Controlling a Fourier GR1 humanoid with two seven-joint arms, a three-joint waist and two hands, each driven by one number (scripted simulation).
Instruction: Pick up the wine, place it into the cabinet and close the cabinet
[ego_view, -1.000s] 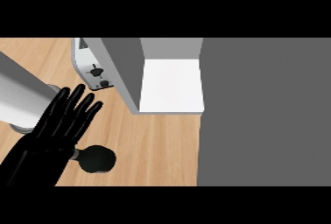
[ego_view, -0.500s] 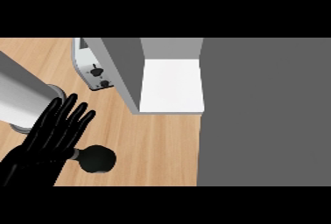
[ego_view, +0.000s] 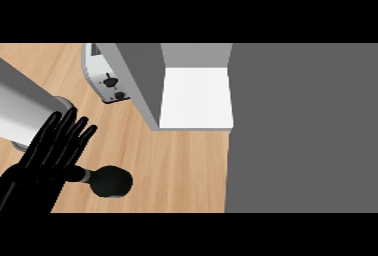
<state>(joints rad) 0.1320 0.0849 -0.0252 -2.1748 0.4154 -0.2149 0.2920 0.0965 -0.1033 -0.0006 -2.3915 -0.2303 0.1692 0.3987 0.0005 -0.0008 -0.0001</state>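
1. Wine bottle (ego_view: 111, 181): on the counter (ego_view: 177, 165), near the front edge, left of centre.
2. Cabinet (ego_view: 193, 95): behind the bottle, to its right (interior open to view).
3. Toaster (ego_view: 107, 80): just left of the cabinet.

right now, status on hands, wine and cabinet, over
Left hand open, fingers straight, low at view's left; right hand not in view. Dark round-topped wine bottle on the wooden counter, not gripped. Grey cabinet open, white shelf bare, path clear.

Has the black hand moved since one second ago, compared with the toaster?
Yes. The left hand has drawn back toward the view's lower edge, so its fingertips are now farther from the toaster, above the wine bottle.
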